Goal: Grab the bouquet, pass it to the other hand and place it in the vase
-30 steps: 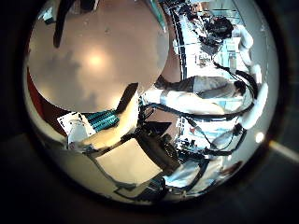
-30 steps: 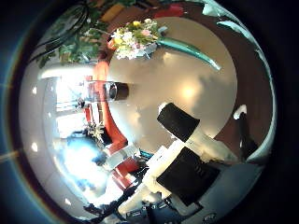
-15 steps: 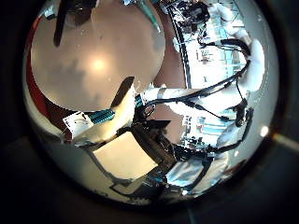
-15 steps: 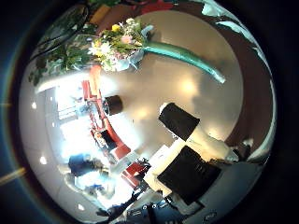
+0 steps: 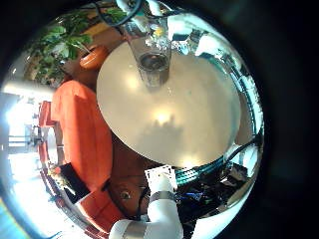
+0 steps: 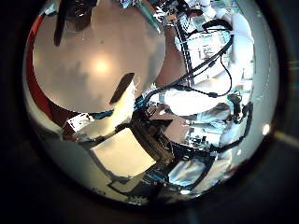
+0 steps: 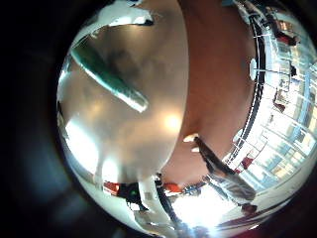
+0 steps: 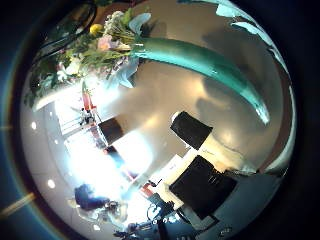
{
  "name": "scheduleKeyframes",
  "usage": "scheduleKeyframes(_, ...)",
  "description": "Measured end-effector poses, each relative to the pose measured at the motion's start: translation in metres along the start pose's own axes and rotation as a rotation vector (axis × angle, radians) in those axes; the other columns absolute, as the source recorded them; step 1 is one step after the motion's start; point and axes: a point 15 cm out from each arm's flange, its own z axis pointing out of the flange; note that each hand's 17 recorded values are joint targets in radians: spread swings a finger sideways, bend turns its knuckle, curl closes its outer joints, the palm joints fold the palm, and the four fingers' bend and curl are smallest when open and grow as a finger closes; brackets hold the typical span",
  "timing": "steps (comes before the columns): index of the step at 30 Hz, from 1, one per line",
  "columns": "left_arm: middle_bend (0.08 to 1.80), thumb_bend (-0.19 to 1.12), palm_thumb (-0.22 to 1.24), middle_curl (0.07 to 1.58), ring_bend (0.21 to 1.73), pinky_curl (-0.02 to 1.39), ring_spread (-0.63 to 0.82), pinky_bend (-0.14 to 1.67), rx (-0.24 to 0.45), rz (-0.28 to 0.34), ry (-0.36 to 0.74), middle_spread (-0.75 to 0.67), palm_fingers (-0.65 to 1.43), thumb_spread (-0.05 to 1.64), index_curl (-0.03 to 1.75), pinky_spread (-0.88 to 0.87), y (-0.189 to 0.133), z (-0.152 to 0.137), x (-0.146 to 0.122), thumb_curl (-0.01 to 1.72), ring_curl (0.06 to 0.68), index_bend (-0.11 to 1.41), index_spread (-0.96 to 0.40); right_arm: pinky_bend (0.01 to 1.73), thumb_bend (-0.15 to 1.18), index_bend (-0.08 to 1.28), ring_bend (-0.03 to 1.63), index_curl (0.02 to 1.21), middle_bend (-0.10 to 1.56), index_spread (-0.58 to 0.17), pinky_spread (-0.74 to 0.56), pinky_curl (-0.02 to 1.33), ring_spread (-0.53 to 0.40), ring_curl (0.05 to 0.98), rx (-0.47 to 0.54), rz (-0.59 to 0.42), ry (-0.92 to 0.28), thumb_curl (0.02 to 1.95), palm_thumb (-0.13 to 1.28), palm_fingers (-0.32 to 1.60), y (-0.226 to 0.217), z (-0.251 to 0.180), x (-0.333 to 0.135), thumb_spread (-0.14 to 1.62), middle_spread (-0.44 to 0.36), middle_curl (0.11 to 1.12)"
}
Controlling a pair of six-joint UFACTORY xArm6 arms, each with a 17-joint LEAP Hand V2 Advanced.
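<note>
Round and pale, the table (image 5: 189, 110) carries a glass vase (image 5: 152, 62) standing upright near its edge. On it the bouquet (image 8: 150, 50) lies flat, its teal wrap close under the right hand (image 8: 205, 175). Whether the fingers of that hand or the left hand (image 6: 117, 149) are spread or curled cannot be told.
</note>
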Motion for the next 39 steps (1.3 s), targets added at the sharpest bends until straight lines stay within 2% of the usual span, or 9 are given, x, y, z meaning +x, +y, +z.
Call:
scheduleKeyframes(7, 0.34, -0.03, 0.36, 0.44, 0.68, 0.33, 0.10, 0.23, -0.014, 0.016, -0.001, 0.01, 0.50, 1.05, 0.57, 0.17, -0.002, 0.002, 0.001, 0.35, 0.137, 0.23, -0.20, 0.75, -0.02, 0.19, 0.90, 0.40, 0.47, -0.267, 0.20, 0.00, -0.108, 0.228, -0.004, 0.019, 0.006, 0.42, 0.59, 0.45, -0.008, 0.013, -0.005, 1.00, -0.066, 0.41)
scheduleKeyframes(22, 0.33, -0.02, 0.37, 0.44, 0.67, 0.33, 0.10, 0.21, -0.025, 0.020, 0.001, 0.00, 0.52, 1.05, 0.57, 0.17, -0.004, 0.004, 0.002, 0.35, 0.115, 0.22, -0.20, 0.75, -0.03, 0.19, 0.95, 0.40, 0.50, -0.259, 0.18, -0.01, -0.125, 0.231, -0.057, 0.051, 0.046, 0.43, 0.60, 0.52, -0.007, 0.035, 0.019, 1.00, -0.069, 0.42)
scheduleKeyframes(27, 0.32, -0.03, 0.37, 0.44, 0.67, 0.33, 0.10, 0.21, -0.029, 0.016, 0.001, 0.00, 0.53, 1.05, 0.57, 0.17, -0.005, 0.004, 0.001, 0.35, 0.109, 0.21, -0.20, 0.72, -0.03, 0.22, 0.98, 0.41, 0.55, -0.290, 0.12, -0.01, -0.173, 0.236, -0.067, 0.049, 0.046, 0.43, 0.60, 0.65, -0.008, 0.041, 0.017, 0.99, -0.109, 0.44)
scheduleKeyframes(31, 0.32, -0.03, 0.37, 0.45, 0.67, 0.33, 0.10, 0.20, -0.034, 0.017, 0.003, 0.00, 0.53, 1.05, 0.57, 0.17, -0.005, 0.005, 0.002, 0.35, 0.104, 0.21, -0.20, 0.76, -0.02, 0.27, 1.02, 0.43, 0.64, -0.336, 0.01, 0.00, -0.229, 0.249, -0.069, 0.041, 0.049, 0.44, 0.62, 0.91, -0.010, 0.046, 0.013, 0.99, -0.170, 0.47)
scheduleKeyframes(34, 0.32, -0.03, 0.37, 0.45, 0.66, 0.33, 0.10, 0.21, -0.031, 0.015, 0.004, 0.00, 0.54, 1.05, 0.57, 0.17, -0.006, 0.003, 0.002, 0.35, 0.100, 0.21, -0.20, 0.87, -0.01, 0.42, 1.06, 0.50, 0.77, -0.389, -0.25, 0.03, -0.260, 0.290, -0.072, 0.033, 0.049, 0.45, 0.69, 1.35, -0.011, 0.048, 0.012, 0.98, -0.207, 0.52)
scheduleKeyframes(36, 0.31, -0.03, 0.37, 0.45, 0.66, 0.33, 0.09, 0.20, -0.031, 0.016, 0.004, -0.01, 0.54, 1.05, 0.57, 0.16, -0.006, 0.003, 0.002, 0.36, 0.097, 0.21, -0.20, 0.91, -0.01, 0.50, 1.09, 0.54, 0.83, -0.397, -0.33, 0.06, -0.260, 0.320, -0.076, 0.027, 0.049, 0.46, 0.71, 1.38, -0.010, 0.048, 0.011, 0.98, -0.210, 0.54)
scheduleKeyframes(37, 0.31, -0.03, 0.37, 0.45, 0.66, 0.33, 0.09, 0.20, -0.031, 0.016, 0.004, -0.01, 0.55, 1.05, 0.57, 0.16, -0.006, 0.002, 0.002, 0.36, 0.098, 0.21, -0.20, 1.01, 0.00, 0.62, 1.14, 0.60, 0.91, -0.395, -0.35, 0.11, -0.247, 0.352, -0.077, 0.025, 0.049, 0.47, 0.76, 1.47, -0.009, 0.047, 0.010, 0.97, -0.209, 0.58)
scheduleKeyframes(39, 0.31, -0.03, 0.37, 0.45, 0.66, 0.33, 0.09, 0.20, -0.032, 0.017, 0.004, -0.01, 0.55, 1.05, 0.57, 0.16, -0.007, 0.002, 0.002, 0.36, 0.095, 0.20, -0.20, 1.14, 0.01, 0.73, 1.22, 0.66, 0.99, -0.391, -0.35, 0.17, -0.240, 0.391, -0.071, 0.023, 0.048, 0.49, 0.83, 1.41, -0.008, 0.043, 0.010, 0.95, -0.211, 0.63)
